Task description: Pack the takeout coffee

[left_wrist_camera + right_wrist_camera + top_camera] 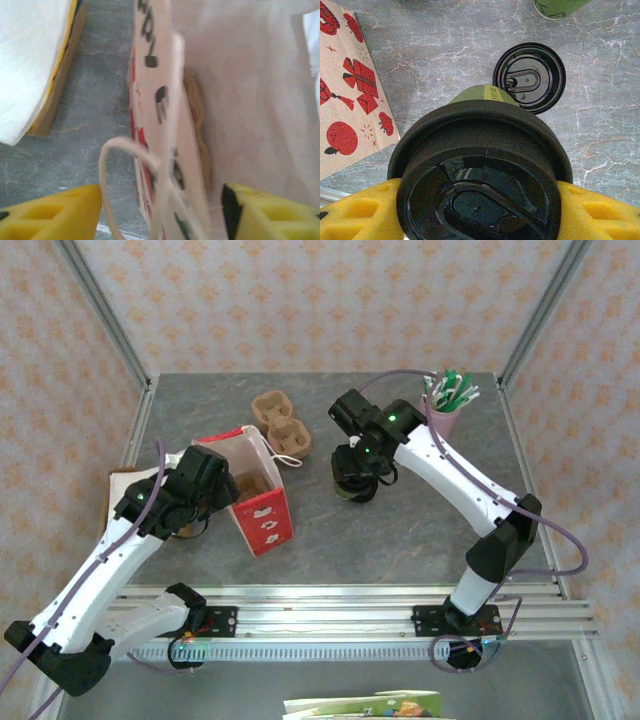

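Well, grey marbled table [400, 530], peach-patterned walls [330, 300]; right gripper [480, 212] grips takeout coffee [480, 160].

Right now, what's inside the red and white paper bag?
A brown cardboard piece shows inside the paper bag, looking like a cup carrier. The bag's walls cover the rest, so anything else in there is hidden.

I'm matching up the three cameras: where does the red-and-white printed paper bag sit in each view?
Top external: the red-and-white printed paper bag stands open, left of centre.
Left wrist: its wall runs edge-on up the middle.
Right wrist: its printed side is at the left edge.
Shared landmark: the grey marbled tabletop, beside the bag in all three.
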